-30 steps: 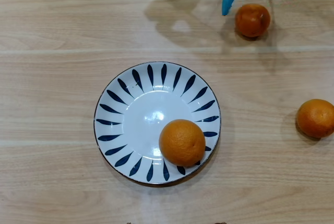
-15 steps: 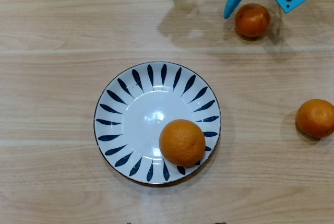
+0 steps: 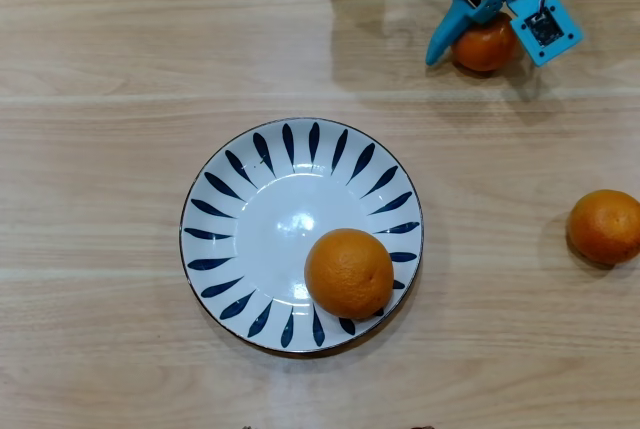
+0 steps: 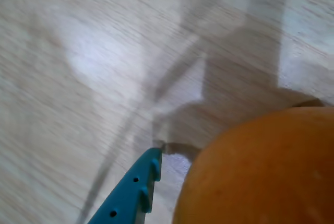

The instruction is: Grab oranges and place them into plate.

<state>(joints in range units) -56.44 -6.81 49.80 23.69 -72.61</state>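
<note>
- We see one orange (image 4: pixel 261 169), filling the lower right corner.
- We see a blue finger (image 4: pixel 133 192), just left of it.
- We see blurred wooden table (image 4: pixel 78 78), shadowed.

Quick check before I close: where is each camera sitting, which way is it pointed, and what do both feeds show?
Overhead view: fixed above, looking straight down at table, plate and three oranges; gripper enters from the top edge.
Wrist view: rides the arm, aimed low across the tabletop; one blue finger shows.
Shared: the top orange beside that finger.
</note>
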